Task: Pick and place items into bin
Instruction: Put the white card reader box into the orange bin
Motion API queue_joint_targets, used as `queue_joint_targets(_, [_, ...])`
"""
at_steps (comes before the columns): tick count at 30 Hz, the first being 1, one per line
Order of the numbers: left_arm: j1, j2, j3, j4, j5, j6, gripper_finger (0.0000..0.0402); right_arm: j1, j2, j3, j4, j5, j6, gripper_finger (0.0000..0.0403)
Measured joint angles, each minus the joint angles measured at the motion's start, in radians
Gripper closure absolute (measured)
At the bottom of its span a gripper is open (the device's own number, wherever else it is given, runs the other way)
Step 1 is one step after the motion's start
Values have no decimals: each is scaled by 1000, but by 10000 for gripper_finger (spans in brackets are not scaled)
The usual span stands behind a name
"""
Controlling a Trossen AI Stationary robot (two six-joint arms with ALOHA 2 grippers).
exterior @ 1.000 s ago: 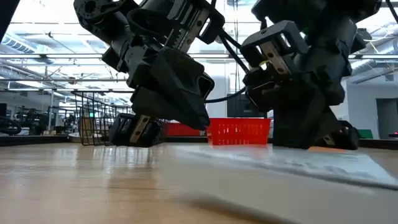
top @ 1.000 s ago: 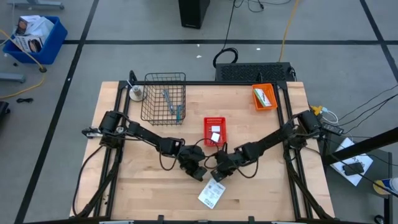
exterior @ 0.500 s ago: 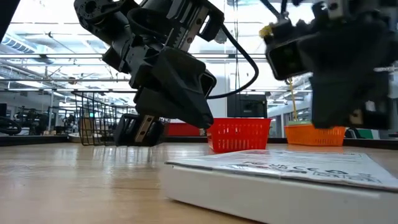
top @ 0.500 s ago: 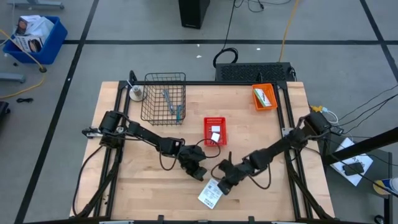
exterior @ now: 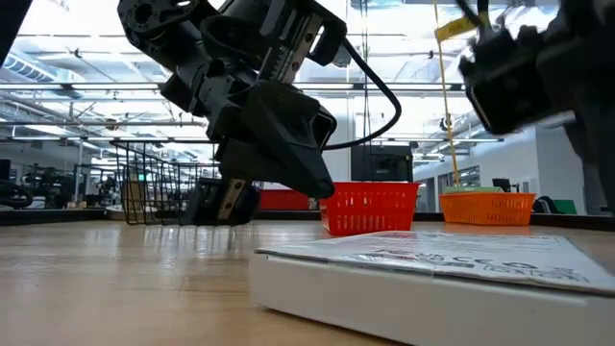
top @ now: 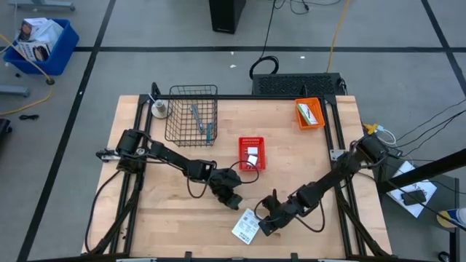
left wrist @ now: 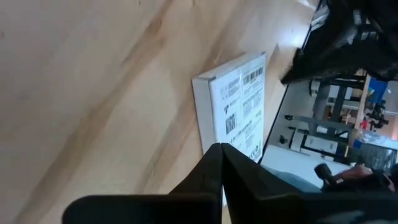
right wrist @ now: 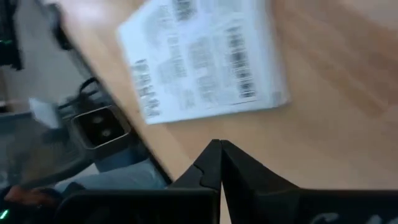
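A flat white printed packet [top: 246,227] lies on the wood near the table's near edge; it fills the foreground of the low view [exterior: 432,264]. My right gripper [top: 265,220] is shut and low, just right of the packet, which lies ahead of its fingertips [right wrist: 219,144] with bare wood between. My left gripper [top: 231,199] is shut, hovering just beyond the packet [left wrist: 239,106], toward the far edge. A teal stick [top: 209,131] and a grey tool [top: 196,116] lie in the wire basket [top: 175,125]. Small white pieces [top: 252,158] sit in the red bin [top: 242,154].
An orange bin [top: 300,122] with a printed packet [top: 310,112] inside stands at the far right corner. A white roll [top: 159,109] sits left of the wire basket. The red bin [exterior: 370,207] and the orange bin [exterior: 485,207] stand behind the packet in the low view.
My right gripper has moved from just below the red bin toward the table's near edge and now stands beside the white packet, its arm stretching out lower across the table. The left arm has kept still; the packet has shifted a little and now lies flat.
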Motion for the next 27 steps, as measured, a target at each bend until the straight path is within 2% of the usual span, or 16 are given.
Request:
queue_joint_targets(8, [-26, 0, 0, -13, 5, -9, 396, -19, 73, 1, 8, -55, 87, 403])
queue_joint_targets(17, [-34, 0, 0, -40, -35, -10, 398, -108, 85, 2, 23, -50, 50, 403])
queue_joint_targets(23, [-75, 12, 2, -60, -90, -62, 399, -144, 86, 2, 45, -44, 28, 403])
queue_joint_targets(27, [-97, 39, 4, -68, -85, -110, 397, -146, 85, 1, 45, -42, 21, 403])
